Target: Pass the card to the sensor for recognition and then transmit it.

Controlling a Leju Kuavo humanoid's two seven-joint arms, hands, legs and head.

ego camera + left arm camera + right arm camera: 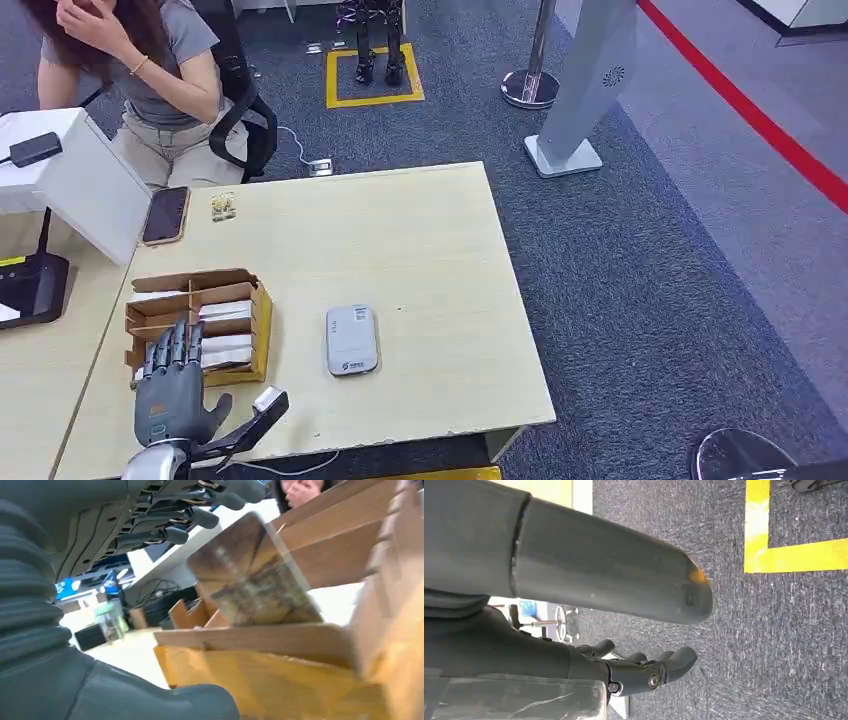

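A cardboard box (258, 322) with dividers stands on the pale wooden table (420, 240), at its near left, and holds white cards (226, 310). My left hand (176, 385) hovers at the box's near end, fingers (180, 345) stretched out flat over the compartments and holding nothing. In the left wrist view a blurred card (252, 577) leans in the box (280, 645), below my fingers (200, 517) and apart from them. The grey-white card sensor (352, 340) lies flat to the right of the box. My right hand (644, 672) hangs over the carpet, fingers loosely bent, empty.
A phone (165, 214) and a small trinket (223, 206) lie at the table's far left. A white housing (95, 185) stands beside them. A person (165, 75) sits behind the table. A stanchion base (530, 88) and a grey pillar (585, 90) stand on the carpet to the right.
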